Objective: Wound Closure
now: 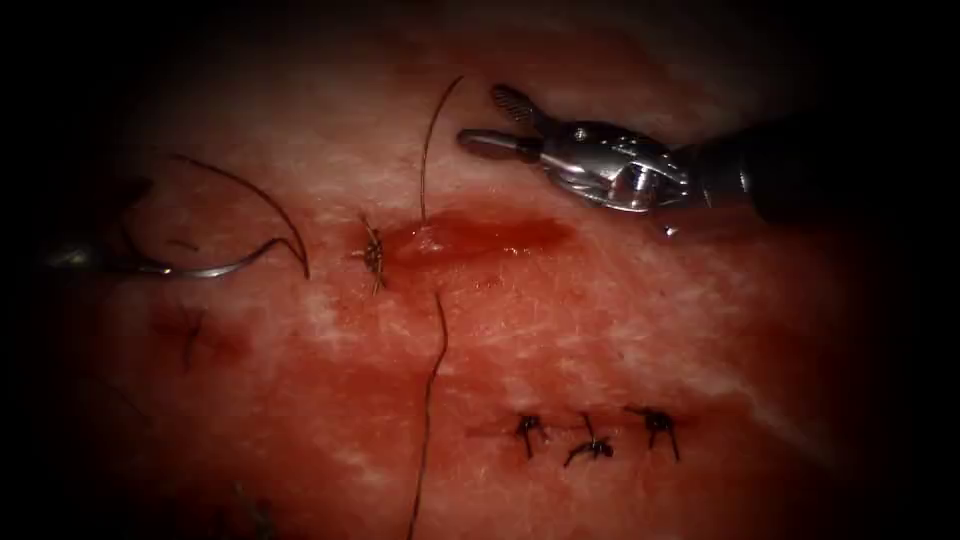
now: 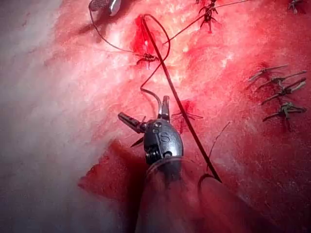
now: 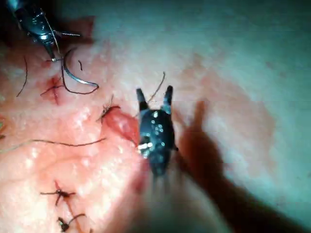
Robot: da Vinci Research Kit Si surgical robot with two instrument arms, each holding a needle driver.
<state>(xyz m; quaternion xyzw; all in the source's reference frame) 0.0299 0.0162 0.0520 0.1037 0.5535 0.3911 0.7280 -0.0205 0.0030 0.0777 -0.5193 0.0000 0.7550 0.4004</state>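
**Needle held out at 9 o'clock, right tool open and empty over the cut**

Your left tool [image 2: 146, 114] sits at 9 o'clock in the endoscope view, deep in shadow. In the left wrist view its jaws look spread, with the needle [image 1: 215, 268] lying against one of them toward its pointed end; you cannot tell for certain whether they clamp it. The needle is clear of the tissue [image 1: 620, 330], left of the cut [image 1: 480, 235], its curve sweeping toward the 3 o'clock side and its blunt end lying just short of the knot.

Your right tool [image 1: 490, 122] comes in from 2 o'clock and hangs above the cut with its jaws parted, gripping nothing.

The thread [image 1: 432, 400] rises from 6 o'clock, reaches the left end of the cut, and a free strand [image 1: 432, 140] goes on toward 12 o'clock, passing just beside the right tool's tips. That strand lies between your two tools.

Around the work: one tied knot [image 1: 374, 255] sits at the left end of the cut, with red fluid [image 1: 500, 238] pooled just to its 3 o'clock side. Three finished stitches [image 1: 592, 432] stand in a row at 5 o'clock, well apart from both tools. A faint older stitch mark [image 1: 190, 335] lies at 8 o'clock beneath the needle.
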